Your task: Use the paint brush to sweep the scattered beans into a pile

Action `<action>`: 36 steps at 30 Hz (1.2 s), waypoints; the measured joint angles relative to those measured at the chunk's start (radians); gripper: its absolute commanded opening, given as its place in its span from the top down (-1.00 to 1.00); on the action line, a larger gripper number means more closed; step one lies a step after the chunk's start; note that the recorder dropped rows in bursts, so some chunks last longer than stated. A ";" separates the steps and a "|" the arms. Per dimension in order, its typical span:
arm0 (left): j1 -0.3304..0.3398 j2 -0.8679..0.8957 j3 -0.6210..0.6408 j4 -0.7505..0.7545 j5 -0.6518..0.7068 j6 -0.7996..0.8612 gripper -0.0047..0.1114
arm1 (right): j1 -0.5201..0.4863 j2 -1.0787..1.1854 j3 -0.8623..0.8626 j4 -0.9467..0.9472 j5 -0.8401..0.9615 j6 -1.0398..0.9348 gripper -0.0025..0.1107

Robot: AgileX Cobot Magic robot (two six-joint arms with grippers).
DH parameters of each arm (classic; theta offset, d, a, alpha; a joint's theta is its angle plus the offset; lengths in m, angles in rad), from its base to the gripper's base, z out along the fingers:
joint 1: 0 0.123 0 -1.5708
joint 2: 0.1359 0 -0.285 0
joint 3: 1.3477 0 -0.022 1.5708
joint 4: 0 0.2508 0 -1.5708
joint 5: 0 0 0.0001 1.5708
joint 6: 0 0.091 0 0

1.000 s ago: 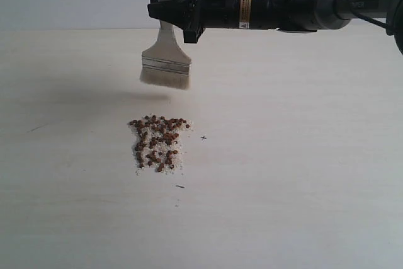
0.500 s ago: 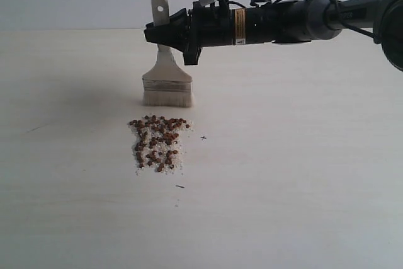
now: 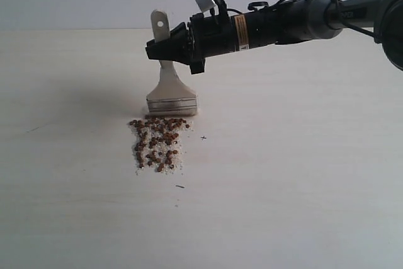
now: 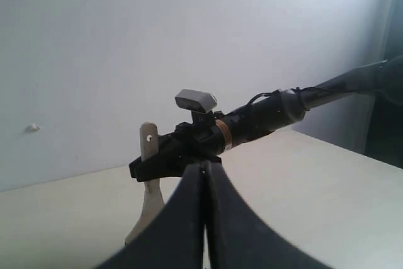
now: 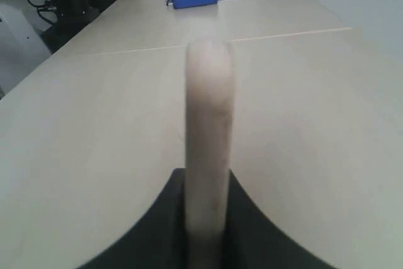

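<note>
Holding paint brush (image 3: 171, 96) handle clamped in right gripper (image 3: 165, 48), bristles pressed at far edge of beans (image 3: 157, 143). Draw slowly across beans, even pressure, no flicking. Left gripper (image 4: 204, 169) closed, empty.

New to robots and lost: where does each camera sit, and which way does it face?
Exterior view: off the arms, facing the table and beans; the right gripper, shut on the paint brush, reaches in.
Left wrist view: on the left arm, looking past the shut left gripper at the right arm.
Right wrist view: on the right arm, looking along the brush handle across the table.
Shared: the first two show the brush.
</note>
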 measured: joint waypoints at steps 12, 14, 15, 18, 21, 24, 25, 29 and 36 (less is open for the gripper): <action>0.000 0.000 0.000 0.000 0.000 0.000 0.92 | 0.015 -0.019 0.000 -0.057 -0.002 0.090 0.96; 0.000 0.000 0.000 0.000 0.000 0.000 0.92 | 0.024 -0.026 0.000 -0.074 0.000 0.094 0.96; 0.000 0.000 0.000 0.000 0.000 0.000 0.92 | 0.028 -0.032 0.000 -0.084 0.000 0.097 0.96; 0.000 0.000 0.000 0.000 0.000 0.000 0.92 | 0.032 -0.038 0.000 -0.096 0.000 0.112 0.96; 0.000 0.000 0.000 0.000 0.000 0.000 0.92 | 0.032 -0.038 0.000 -0.098 -0.002 0.099 0.96; 0.000 0.000 0.000 0.000 0.000 0.000 0.92 | 0.032 -0.038 0.000 -0.075 -0.004 0.062 0.96; 0.000 0.000 0.000 0.000 0.000 0.000 0.92 | 0.032 -0.040 0.000 -0.062 -0.006 0.045 0.96; 0.000 0.000 0.000 0.000 0.000 0.000 0.92 | 0.032 -0.049 0.000 -0.014 -0.002 -0.022 0.96; 0.000 0.000 0.000 0.000 0.000 0.000 0.92 | 0.032 -0.063 0.000 0.002 0.002 -0.047 0.96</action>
